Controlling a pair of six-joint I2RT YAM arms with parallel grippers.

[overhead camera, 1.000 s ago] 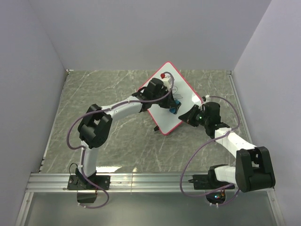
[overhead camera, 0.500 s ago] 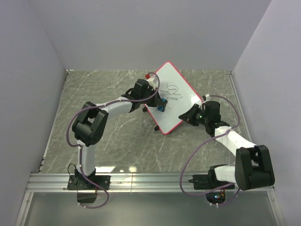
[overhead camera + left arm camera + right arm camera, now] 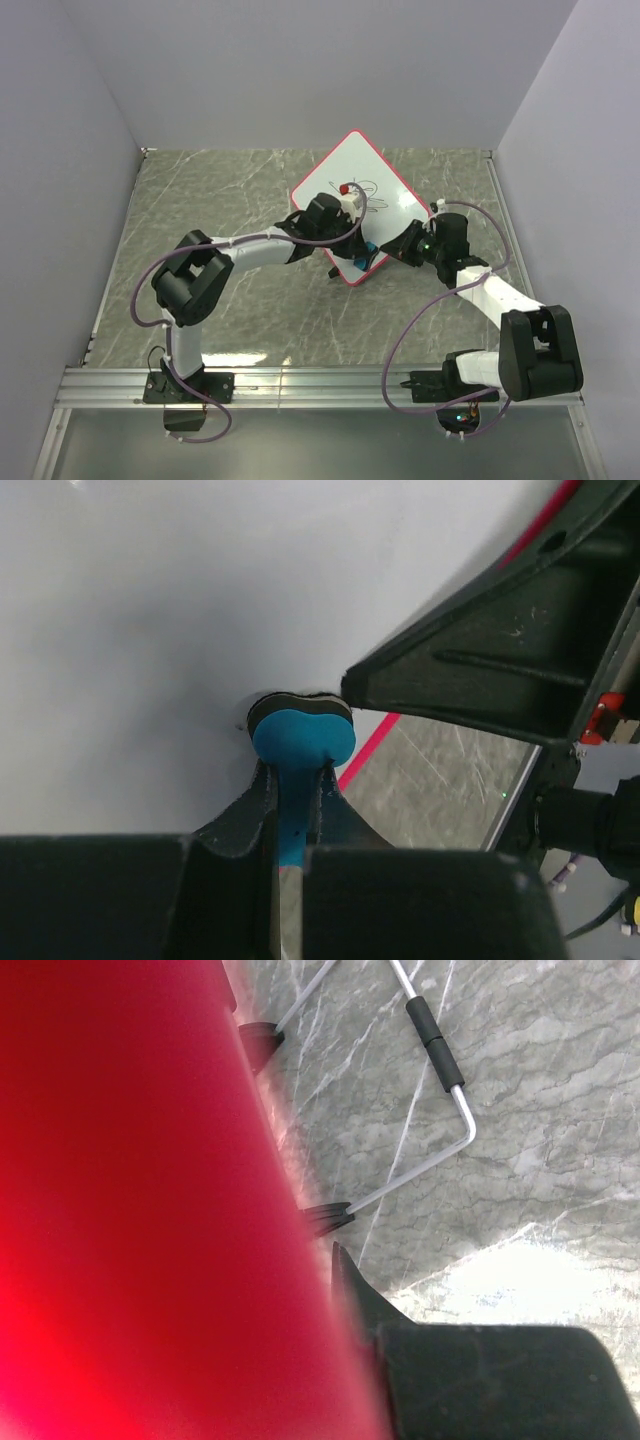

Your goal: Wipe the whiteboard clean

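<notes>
The whiteboard (image 3: 345, 195) stands tilted on the marble table, white with a thin pink-red frame and black scribbles (image 3: 371, 189) near its middle. My left gripper (image 3: 358, 248) is shut on a small blue eraser (image 3: 366, 256) and presses it on the board's lower part near the bottom corner. In the left wrist view the eraser (image 3: 300, 736) sits flat against the white surface (image 3: 150, 630), clamped in the gripper (image 3: 296, 776). My right gripper (image 3: 397, 247) grips the board's lower right edge. In the right wrist view the blurred red frame (image 3: 130, 1210) lies against one finger (image 3: 352, 1282).
The board's wire stand (image 3: 440, 1070) and black feet (image 3: 330, 1218) rest on the grey marble tabletop (image 3: 200, 200) behind the board. Purple-grey walls enclose the table on three sides. A metal rail (image 3: 320, 385) runs along the near edge.
My left gripper swept the eraser from the board's middle to its left edge, then down toward the bottom corner. The board shifted slightly. The right gripper stayed at the board's edge.
</notes>
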